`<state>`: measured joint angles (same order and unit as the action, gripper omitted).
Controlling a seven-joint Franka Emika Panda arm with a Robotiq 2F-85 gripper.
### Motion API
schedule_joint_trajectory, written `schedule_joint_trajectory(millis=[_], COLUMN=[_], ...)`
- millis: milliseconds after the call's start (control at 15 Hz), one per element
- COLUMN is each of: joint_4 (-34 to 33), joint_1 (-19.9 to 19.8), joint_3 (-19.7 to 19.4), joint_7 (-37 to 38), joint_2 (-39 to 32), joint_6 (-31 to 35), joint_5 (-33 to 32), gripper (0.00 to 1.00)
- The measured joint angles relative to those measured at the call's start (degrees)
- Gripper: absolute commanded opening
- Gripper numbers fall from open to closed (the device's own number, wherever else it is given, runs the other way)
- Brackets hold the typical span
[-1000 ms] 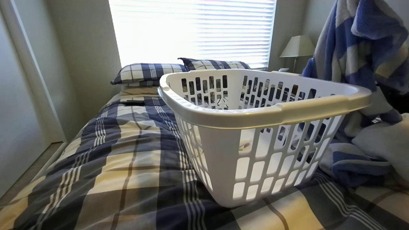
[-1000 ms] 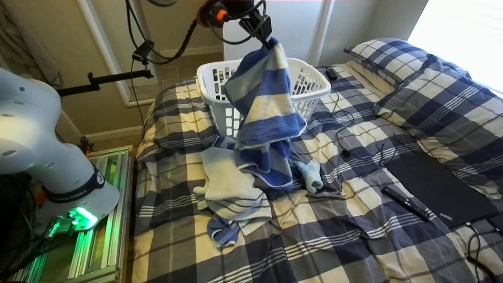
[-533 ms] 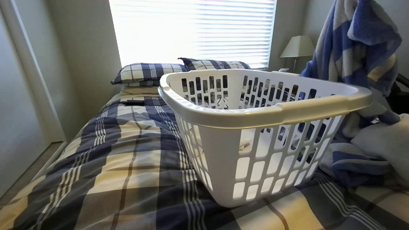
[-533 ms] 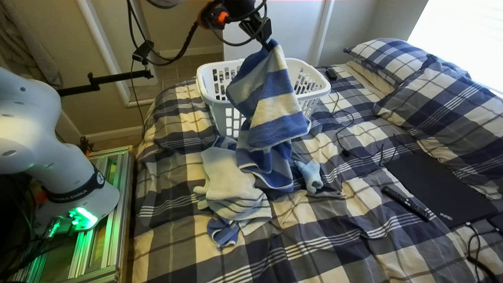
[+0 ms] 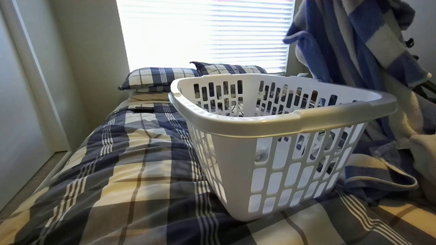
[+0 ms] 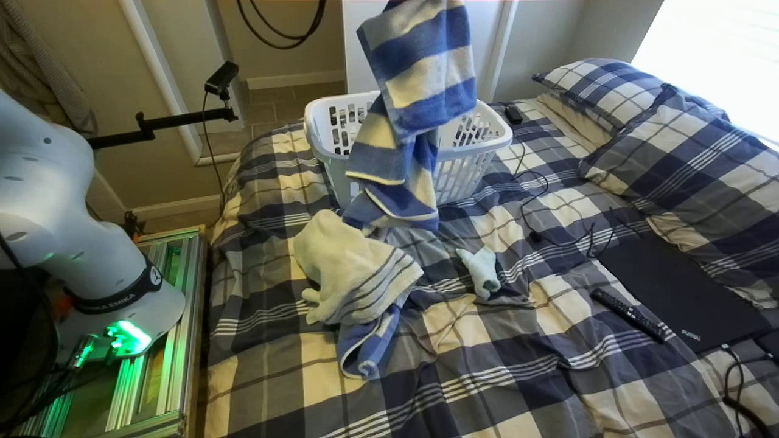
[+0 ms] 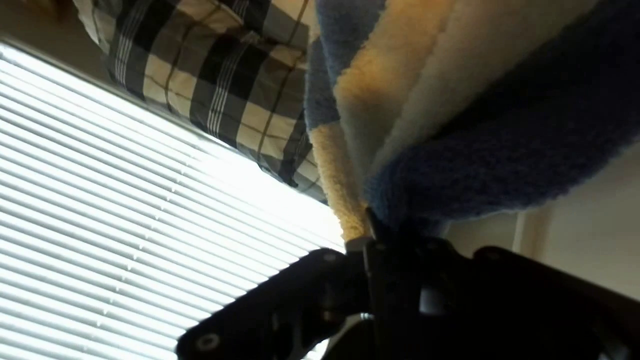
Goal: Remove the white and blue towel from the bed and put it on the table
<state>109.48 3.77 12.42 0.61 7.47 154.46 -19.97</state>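
Raised since a second ago, the towel (image 6: 426,76), pinched in the gripper (image 7: 377,230) above the bed (image 6: 487,389) toward its foot edge, could slip or drag the cloth (image 6: 347,267) if its half-hidden tail is perhaps trapped beneath.

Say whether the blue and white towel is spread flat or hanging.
Hanging: the towel drapes in loose folds in both exterior views, and the wrist view shows the gripper pinching it.
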Motion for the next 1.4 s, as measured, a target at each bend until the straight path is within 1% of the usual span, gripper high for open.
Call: schedule_joint_trajectory(millis=[133,267,467,667,800,933,1267,1333,1400], joint_4=[-5.7,-11.0,-17.7,-21.9,-23.1,-23.1,-21.2,-20.2,-19.1], joint_1=[0.4,0.8,2.9,6.2,8.0,8.6,8.8,8.6,8.3], joint_3=[2.1,3.9,4.6,2.9,1.5,1.3,1.5,1.7,2.3], joint_7=[0.1,1.6,9.4,18.4,22.1,23.2,25.0,25.3,25.3], joint_2=[-3.8,-8.4,-16.9,-24.9,-28.9,-31.3,-33.5,-33.5,-33.5], joint_6=[0.5,2.3,8.0,15.9,20.9,23.2,22.9,22.6,22.3], joint_5=[-3.8,-9.2,-20.3,-29.3,-30.9,-30.9,-30.3,-29.9,-29.1], gripper=[0.01,0.01,0.01,0.01,0.01,0.01,0.01,0.30,0.31])
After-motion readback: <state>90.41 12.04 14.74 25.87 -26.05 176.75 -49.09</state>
